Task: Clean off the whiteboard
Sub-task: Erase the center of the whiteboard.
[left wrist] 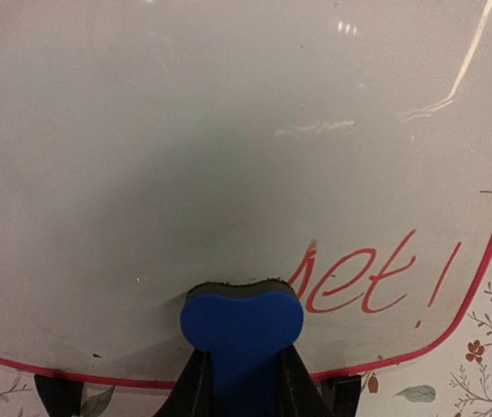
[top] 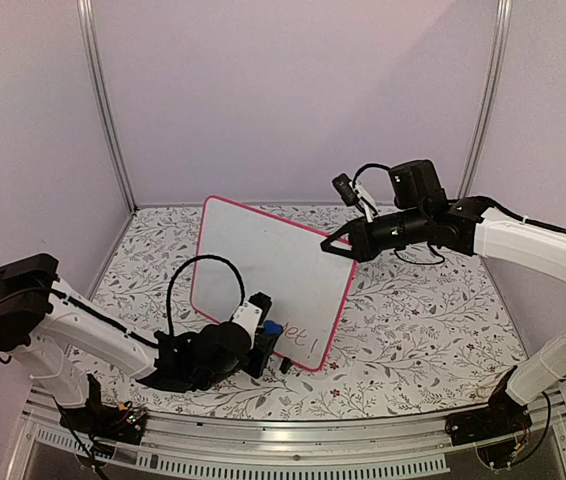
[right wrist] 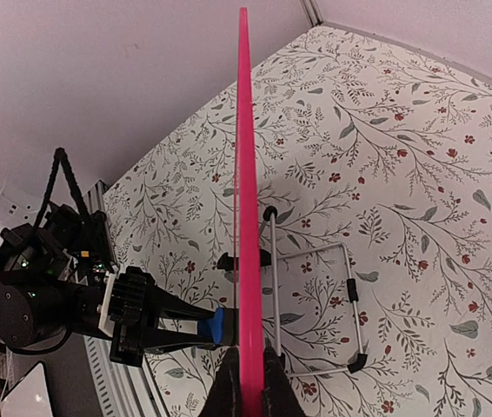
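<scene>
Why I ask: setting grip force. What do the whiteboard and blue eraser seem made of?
The whiteboard: hard glossy white panel, glare streaks on it; pink-red frame, probably plastic. The blue eraser: matte, likely foam, with a dark felt-like pad against the board.

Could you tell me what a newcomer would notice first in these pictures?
The pink-framed whiteboard stands upright at centre, its upper right edge clamped by the right gripper. Low on its face, the left gripper holds a blue eraser against it, just left of red writing, "et!".

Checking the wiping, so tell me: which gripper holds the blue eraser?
The left gripper, pressing the blue eraser to the whiteboard; the right gripper only clamps the board's edge.
</scene>
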